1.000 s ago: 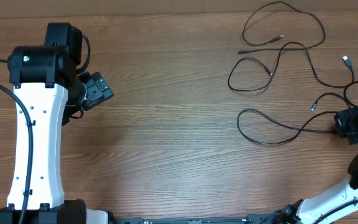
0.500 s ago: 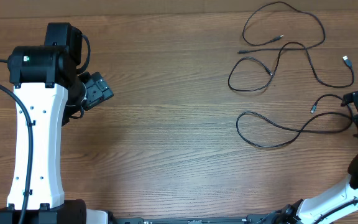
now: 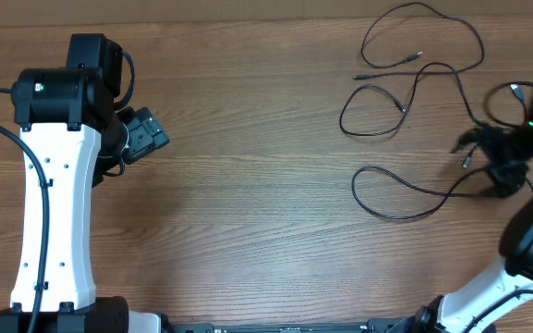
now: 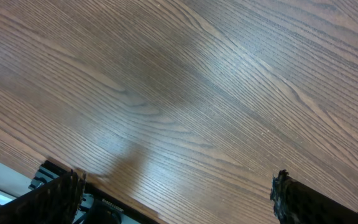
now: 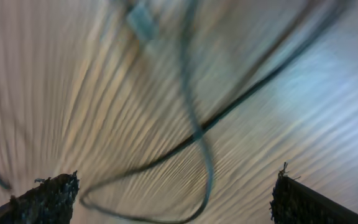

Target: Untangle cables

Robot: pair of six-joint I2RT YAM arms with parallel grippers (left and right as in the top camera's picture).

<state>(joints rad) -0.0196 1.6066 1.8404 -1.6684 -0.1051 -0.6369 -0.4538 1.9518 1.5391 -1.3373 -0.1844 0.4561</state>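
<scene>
Cables [image 3: 403,215] lie in loose black loops on the far right of the table [image 3: 266,213], still crossing each other in a few spots. The right gripper [image 3: 500,157] hovers right over them with its jaws wide apart and nothing between them. The right wrist view is badly smeared, and that's the worry: a grab from here could pinch two strands at a crossing and drag the loops back into a knot. It could also snag the silvery plug [image 3: 514,90] at the right edge and pull it off the table. The left gripper [image 3: 146,137] hangs over bare wood far left, gaping and empty, so nothing pins the cords against a tug.
</scene>
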